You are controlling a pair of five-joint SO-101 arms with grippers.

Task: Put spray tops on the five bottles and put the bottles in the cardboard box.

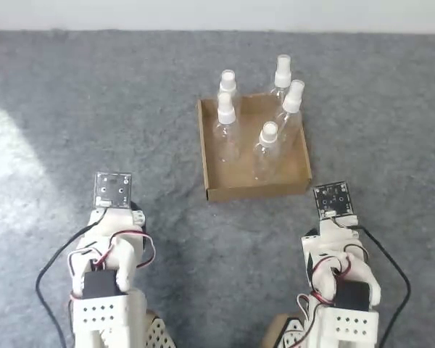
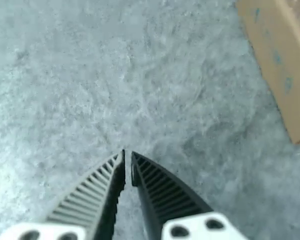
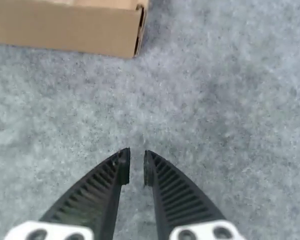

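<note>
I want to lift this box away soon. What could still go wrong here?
1. The bottles stand much taller than the low wall of the cardboard box, so a bump could topple them.
2. The two far bottles sit at the back wall; I cannot tell whether they are inside.
3. The right gripper rests near the box's front corner and could nudge it if it advances.

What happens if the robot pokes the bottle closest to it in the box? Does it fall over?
It probably could tip: the bottle is tall and narrow and stands upright. It looks clear and seems empty, so it is likely light and easy to knock. The low wall of the cardboard box might stop it from rolling away.
</note>
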